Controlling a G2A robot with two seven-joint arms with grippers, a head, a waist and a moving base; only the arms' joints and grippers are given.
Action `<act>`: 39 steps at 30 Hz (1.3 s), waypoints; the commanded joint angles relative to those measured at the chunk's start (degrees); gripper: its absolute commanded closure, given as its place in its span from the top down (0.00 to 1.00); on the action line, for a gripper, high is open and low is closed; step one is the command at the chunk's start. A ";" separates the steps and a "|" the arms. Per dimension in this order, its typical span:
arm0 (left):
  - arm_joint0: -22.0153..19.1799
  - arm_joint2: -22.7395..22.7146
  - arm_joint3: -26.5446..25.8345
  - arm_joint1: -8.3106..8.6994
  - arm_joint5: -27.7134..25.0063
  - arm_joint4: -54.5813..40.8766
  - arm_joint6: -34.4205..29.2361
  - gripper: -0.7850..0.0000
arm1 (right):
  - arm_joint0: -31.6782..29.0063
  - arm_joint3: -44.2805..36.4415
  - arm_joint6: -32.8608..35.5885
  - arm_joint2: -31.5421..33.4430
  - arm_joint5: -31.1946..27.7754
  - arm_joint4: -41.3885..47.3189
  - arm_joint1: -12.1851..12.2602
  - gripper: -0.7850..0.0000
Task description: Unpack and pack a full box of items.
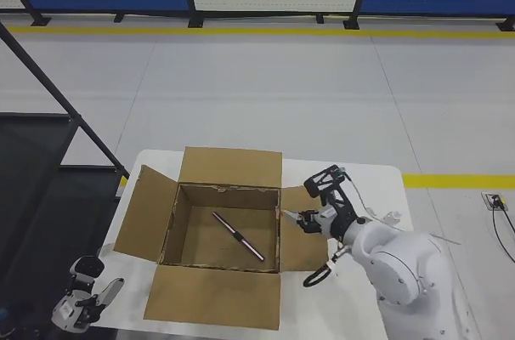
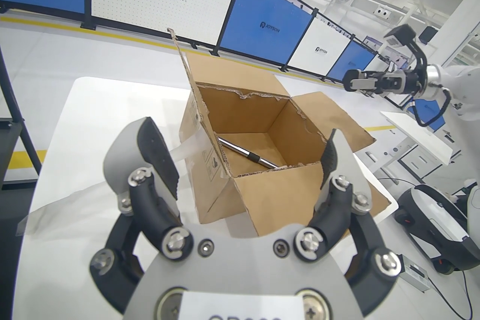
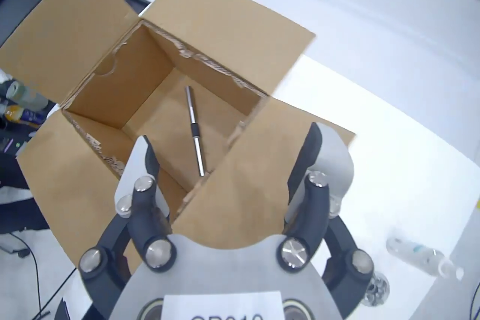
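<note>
Though wide open, box [image 1: 232, 165] on white table [image 1: 372, 183], pale floor [image 1: 283, 85] beyond.

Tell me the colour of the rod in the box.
Silver rod with a black band midway; clearest in the right wrist view.

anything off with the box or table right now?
Yes. The cardboard box has a ragged top rim, torn along the flap folds. A loose strip of clear tape hangs off its side onto the table. Inside lies just one metal rod. A small clear bottle stands upright on the table.
</note>
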 commanded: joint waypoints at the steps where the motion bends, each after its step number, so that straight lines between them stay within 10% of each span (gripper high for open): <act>1: -0.25 0.08 0.09 0.01 0.20 -0.19 -0.09 1.00 | -3.00 -0.39 -0.50 5.61 1.01 0.30 0.49 1.00; 14: -0.88 0.42 0.10 0.03 0.81 -0.47 -0.42 1.00 | -5.40 14.21 3.48 19.55 6.70 0.19 2.60 1.00; 30: -0.88 0.42 0.10 0.03 0.81 -0.47 -0.42 1.00 | 2.67 31.96 10.37 17.60 8.17 -2.38 4.31 1.00; 32: -0.88 0.42 0.10 0.03 0.81 -0.47 -0.42 1.00 | 3.34 33.18 10.57 17.38 8.31 -2.28 4.48 0.88; 33: -0.88 0.42 0.10 0.03 0.81 -0.47 -0.42 1.00 | 3.62 33.66 10.66 17.34 8.25 -2.15 4.57 0.53; 39: -0.88 0.42 0.10 0.03 0.81 -0.47 -0.42 1.00 | 4.13 34.72 11.34 17.30 8.26 -1.33 5.12 0.18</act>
